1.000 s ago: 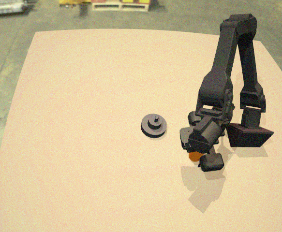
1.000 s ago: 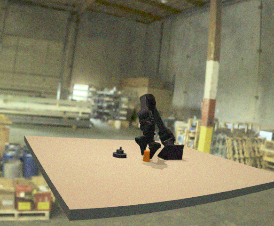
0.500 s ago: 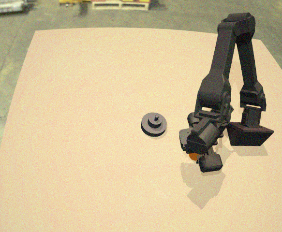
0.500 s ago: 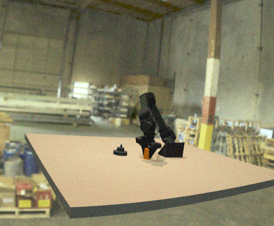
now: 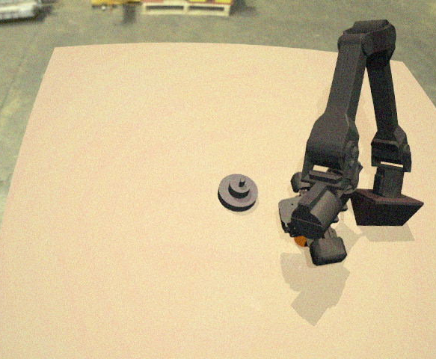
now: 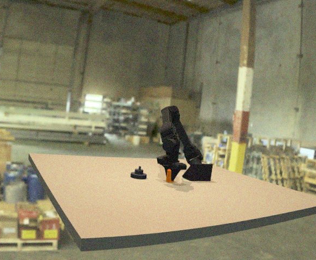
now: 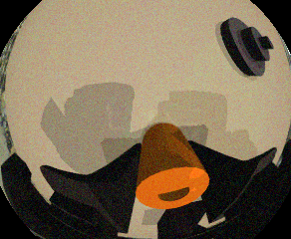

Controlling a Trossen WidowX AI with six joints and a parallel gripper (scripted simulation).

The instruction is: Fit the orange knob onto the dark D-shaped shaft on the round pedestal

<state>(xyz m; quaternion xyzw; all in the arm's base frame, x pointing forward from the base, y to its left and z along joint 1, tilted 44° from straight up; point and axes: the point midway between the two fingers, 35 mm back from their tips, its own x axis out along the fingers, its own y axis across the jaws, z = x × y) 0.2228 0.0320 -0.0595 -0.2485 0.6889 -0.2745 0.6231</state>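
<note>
The orange knob (image 5: 300, 241) (image 6: 168, 176) (image 7: 172, 187) is being gripped between the two dark fingers of the gripper (image 5: 304, 236) (image 6: 170, 178) (image 7: 164, 146), one finger being pressed to each side. It is being held low at the tabletop (image 5: 94, 270) (image 6: 180, 207) (image 7: 136, 40), well apart from the pedestal; whether its foot is being supported by the table cannot be told.

The knob is being kept about upright, its long axis being directed up and down. Its holed end is being turned upward, toward the wrist camera, and in that view the hole's straight edge is being shown toward the top.

From above, most of the knob is being covered by the arm (image 5: 345, 84) (image 6: 170, 131). The round pedestal (image 5: 227, 197) (image 6: 138, 176) (image 7: 236, 47) is being seen off to the side, its shaft (image 5: 242, 181) (image 6: 139, 168) (image 7: 267, 43) being left uncovered and pointed upward. Bare tabletop is being shown between knob and pedestal. Farther off, a painted column (image 6: 243, 89) is being seen beyond the table.
</note>
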